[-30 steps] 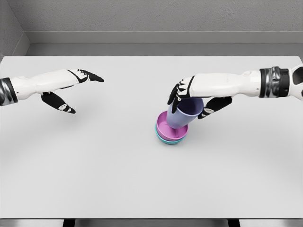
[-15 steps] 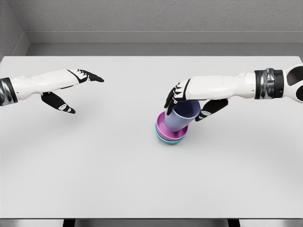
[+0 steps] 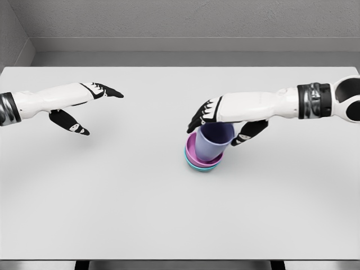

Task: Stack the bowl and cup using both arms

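A lavender cup (image 3: 213,142) stands nearly upright inside a pink bowl (image 3: 192,149), which is nested in a teal bowl (image 3: 201,166) near the table's middle. My right hand (image 3: 220,125) reaches in from the right and is opening at the cup's rim, fingers over the top and thumb at its right side. My left hand (image 3: 87,107) hovers over the table at the far left, fingers spread and holding nothing.
The white table (image 3: 140,214) spreads wide around the stack, with a grey wall behind its far edge. Nothing else stands on it.
The right hand has shifted left and down, bringing the tilted cup upright into the pink bowl. The left arm has not moved.
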{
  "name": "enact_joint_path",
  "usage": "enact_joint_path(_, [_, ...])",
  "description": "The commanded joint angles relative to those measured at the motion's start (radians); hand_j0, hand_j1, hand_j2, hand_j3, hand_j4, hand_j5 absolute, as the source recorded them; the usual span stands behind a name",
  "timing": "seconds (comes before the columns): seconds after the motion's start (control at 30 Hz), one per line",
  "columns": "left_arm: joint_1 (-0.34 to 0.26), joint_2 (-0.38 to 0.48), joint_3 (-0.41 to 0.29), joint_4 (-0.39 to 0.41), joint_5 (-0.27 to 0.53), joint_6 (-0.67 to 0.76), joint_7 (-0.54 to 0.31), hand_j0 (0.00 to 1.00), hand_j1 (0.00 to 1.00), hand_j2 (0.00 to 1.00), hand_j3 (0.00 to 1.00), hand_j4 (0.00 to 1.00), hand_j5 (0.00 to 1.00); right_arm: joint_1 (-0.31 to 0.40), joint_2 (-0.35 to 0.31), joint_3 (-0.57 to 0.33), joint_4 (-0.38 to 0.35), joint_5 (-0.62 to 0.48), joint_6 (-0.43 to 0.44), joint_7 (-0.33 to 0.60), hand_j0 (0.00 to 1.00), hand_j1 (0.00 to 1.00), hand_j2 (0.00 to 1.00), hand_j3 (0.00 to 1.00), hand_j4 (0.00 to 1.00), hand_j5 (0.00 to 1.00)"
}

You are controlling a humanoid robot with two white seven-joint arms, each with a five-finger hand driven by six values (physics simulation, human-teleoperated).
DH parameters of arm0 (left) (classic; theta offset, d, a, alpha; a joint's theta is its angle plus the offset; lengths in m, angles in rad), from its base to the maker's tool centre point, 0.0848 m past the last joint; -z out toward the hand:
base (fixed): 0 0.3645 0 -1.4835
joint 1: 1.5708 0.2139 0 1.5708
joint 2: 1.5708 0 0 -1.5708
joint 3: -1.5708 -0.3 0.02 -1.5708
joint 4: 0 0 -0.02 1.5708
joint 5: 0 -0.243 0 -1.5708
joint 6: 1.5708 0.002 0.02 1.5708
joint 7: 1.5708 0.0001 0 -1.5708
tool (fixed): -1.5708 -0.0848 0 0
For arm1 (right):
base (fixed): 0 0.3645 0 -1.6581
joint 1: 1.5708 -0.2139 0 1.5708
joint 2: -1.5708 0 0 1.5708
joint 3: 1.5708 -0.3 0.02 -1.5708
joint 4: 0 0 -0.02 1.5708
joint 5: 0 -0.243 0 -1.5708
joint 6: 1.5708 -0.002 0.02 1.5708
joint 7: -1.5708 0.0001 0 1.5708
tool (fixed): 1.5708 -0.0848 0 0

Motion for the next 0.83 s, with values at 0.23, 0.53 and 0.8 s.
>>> enact_joint_path(0.23, [0.000, 0.000, 0.002, 0.000, 0.008, 0.001, -0.007, 1.00, 1.00, 1.00, 1.00, 1.00, 1.00, 0.002, 0.005, -0.001, 0.000, 0.010, 0.003, 0.000, 1.00, 1.00, 1.00, 1.00, 1.00, 1.00])
enact_joint_path(0.53, [0.000, 0.001, 0.002, 0.000, 0.006, 0.001, -0.007, 1.00, 1.00, 1.00, 1.00, 1.00, 1.00, 0.000, -0.180, -0.083, 0.003, -0.004, 0.003, -0.017, 1.00, 1.00, 1.00, 1.00, 1.00, 1.00])
enact_joint_path(0.8, [0.002, 0.003, 0.000, 0.000, 0.008, 0.001, -0.007, 1.00, 1.00, 1.00, 1.00, 1.00, 1.00, 0.008, -0.309, -0.080, 0.004, -0.007, 0.003, -0.037, 1.00, 1.00, 1.00, 1.00, 1.00, 1.00])
